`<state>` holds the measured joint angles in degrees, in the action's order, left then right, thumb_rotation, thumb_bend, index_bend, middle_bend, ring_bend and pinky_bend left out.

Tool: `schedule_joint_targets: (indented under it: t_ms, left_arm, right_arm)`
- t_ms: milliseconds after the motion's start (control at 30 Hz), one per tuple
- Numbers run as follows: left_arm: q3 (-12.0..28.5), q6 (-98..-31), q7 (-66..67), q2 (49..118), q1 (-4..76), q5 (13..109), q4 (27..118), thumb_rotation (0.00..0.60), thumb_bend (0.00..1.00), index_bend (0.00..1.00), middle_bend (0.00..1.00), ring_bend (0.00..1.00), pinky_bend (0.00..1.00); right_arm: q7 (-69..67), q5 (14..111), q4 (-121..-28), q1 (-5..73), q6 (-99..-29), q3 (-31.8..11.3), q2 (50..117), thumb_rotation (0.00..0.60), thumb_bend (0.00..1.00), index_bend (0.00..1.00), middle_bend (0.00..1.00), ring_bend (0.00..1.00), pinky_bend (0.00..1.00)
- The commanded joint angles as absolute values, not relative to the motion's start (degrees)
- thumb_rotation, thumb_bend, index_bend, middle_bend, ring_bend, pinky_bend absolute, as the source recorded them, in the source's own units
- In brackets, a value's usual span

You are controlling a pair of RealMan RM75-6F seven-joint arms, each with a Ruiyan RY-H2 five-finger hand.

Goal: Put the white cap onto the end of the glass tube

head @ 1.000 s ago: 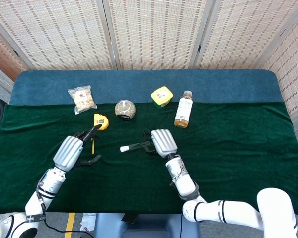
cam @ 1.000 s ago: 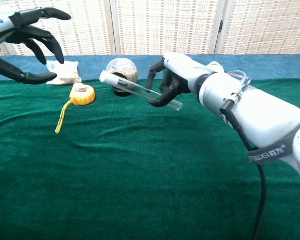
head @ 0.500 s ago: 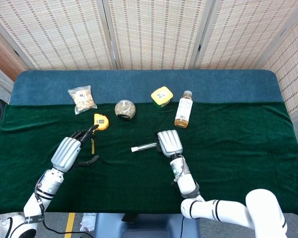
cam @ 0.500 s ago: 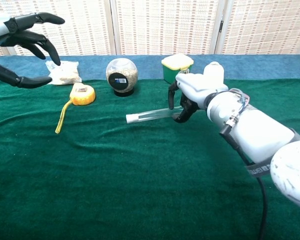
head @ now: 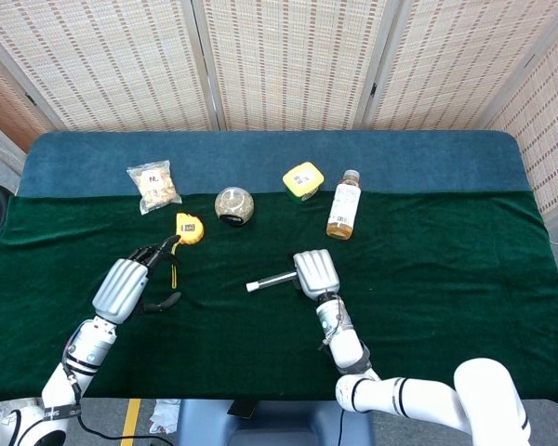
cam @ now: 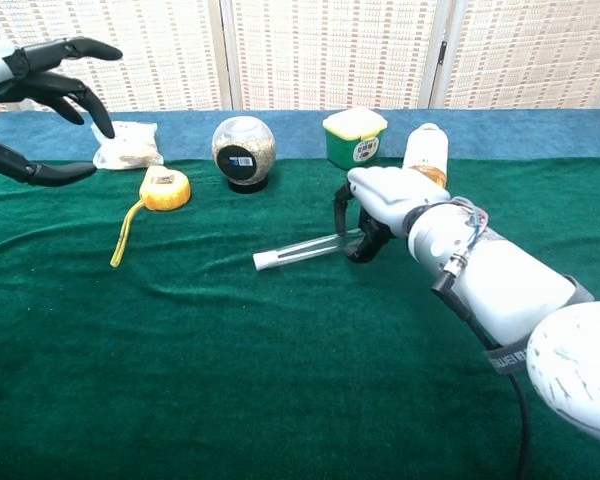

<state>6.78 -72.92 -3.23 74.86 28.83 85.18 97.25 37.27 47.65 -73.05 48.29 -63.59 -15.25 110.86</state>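
Note:
The glass tube (head: pixel 277 278) (cam: pixel 308 247) lies nearly level, low over the green cloth at the table's middle. A white cap (head: pixel 252 286) (cam: pixel 263 262) sits on its left end. My right hand (head: pixel 316 271) (cam: pixel 382 201) curls its fingers around the tube's right end and holds it. I cannot tell whether the tube touches the cloth. My left hand (head: pixel 124 287) (cam: pixel 32 90) hovers far to the left, fingers spread, holding nothing, well apart from the tube.
A yellow tape measure (head: pixel 190 229) (cam: pixel 165 189) lies near my left hand. Behind the tube stand a round glass jar (head: pixel 233 205) (cam: pixel 243 150), a green tub with a yellow lid (head: pixel 302 180) (cam: pixel 355 137) and a drink bottle (head: pixel 343 205) (cam: pixel 426 150). A snack bag (head: pixel 153 186) (cam: pixel 128 145) lies back left.
My right hand has brought the tube down from a raised, tilted hold to low and level over the cloth, and drawn it rightward. My left hand has drifted slightly left.

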Motion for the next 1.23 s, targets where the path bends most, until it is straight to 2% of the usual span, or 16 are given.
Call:
schedule_joint_targets:
  t_ms: [33,233,367,433,500,600,633,767,867,967,1233]
  left_arm:
    - [6.63,-72.87,-3.18,74.76,28.54,84.88,96.77,0.600,0.33,0.06,0.41,0.24,0.28]
    - [6.25,-72.23,-3.52,74.29,27.55,82.99,94.90,0.600,0.33,0.07,0.41,0.22,0.25]
    - [5.01,-69.46,-4.95,71.09,26.69,80.79,94.59,0.600,0.33,0.14,0.39,0.19,0.19]
    - [4.80,-68.89,-4.56,69.66,25.95,79.05,94.17,0.600,0.33,0.16,0.37,0.17,0.15]
    - [4.83,-69.80,-3.63,69.27,24.92,77.83,93.37,0.600,0.33,0.19,0.37,0.17,0.15]
    - [4.78,-72.20,-2.14,68.66,22.83,76.50,91.95,0.600,0.33,0.21,0.37,0.17,0.15]
    - [4.82,-73.06,-1.77,68.44,22.16,76.15,91.51,0.600,0.33,0.22,0.37,0.17,0.13]
    - [4.98,-76.94,-0.86,67.76,18.99,74.75,90.02,0.600,0.33,0.22,0.37,0.17,0.11]
    - [4.66,-78.71,-0.92,67.29,16.97,74.27,89.89,0.600,0.33,0.22,0.36,0.17,0.09]
    - [4.21,-79.26,-0.55,67.12,15.33,73.24,90.06,0.600,0.33,0.20,0.34,0.15,0.06]
    - [2.22,-82.69,2.48,65.88,11.58,75.15,93.98,0.600,0.33,0.18,0.31,0.13,0.05]
  right_arm:
    - [37.82,47.11,-73.70,47.95,-63.28,-15.43,110.35,0.600,0.69,0.43,1.00,1.00,1.00]
    - [36.23,47.51,-77.53,46.45,-63.59,-16.03,107.68,0.600,0.69,0.36,1.00,1.00,1.00]
    - [35.43,51.34,-86.21,43.69,-66.67,-15.23,100.50,0.600,0.69,0.35,0.99,1.00,1.00]
    - [35.41,53.87,-91.48,41.55,-69.08,-14.14,95.58,0.600,0.69,0.35,0.95,1.00,1.00]
    - [34.82,56.14,-95.62,39.44,-71.17,-13.08,91.32,0.600,0.69,0.35,0.83,0.98,0.98]
    - [31.67,60.77,-101.15,35.06,-74.94,-10.86,84.15,0.600,0.69,0.34,0.62,0.82,0.80]
    - [30.39,62.31,-102.36,33.70,-76.09,-10.13,82.18,0.600,0.69,0.34,0.58,0.77,0.75]
    - [24.88,69.05,-106.32,27.53,-81.03,-6.23,74.01,0.600,0.69,0.24,0.37,0.51,0.47]
    - [21.51,72.01,-108.03,23.38,-83.77,-3.58,69.00,0.600,0.69,0.16,0.25,0.36,0.33]
    - [18.88,73.92,-108.38,19.73,-86.28,-1.58,65.92,0.600,0.69,0.09,0.18,0.27,0.26]
    - [9.19,79.22,-105.19,11.45,-91.31,2.58,62.70,0.600,0.69,0.06,0.11,0.20,0.18]
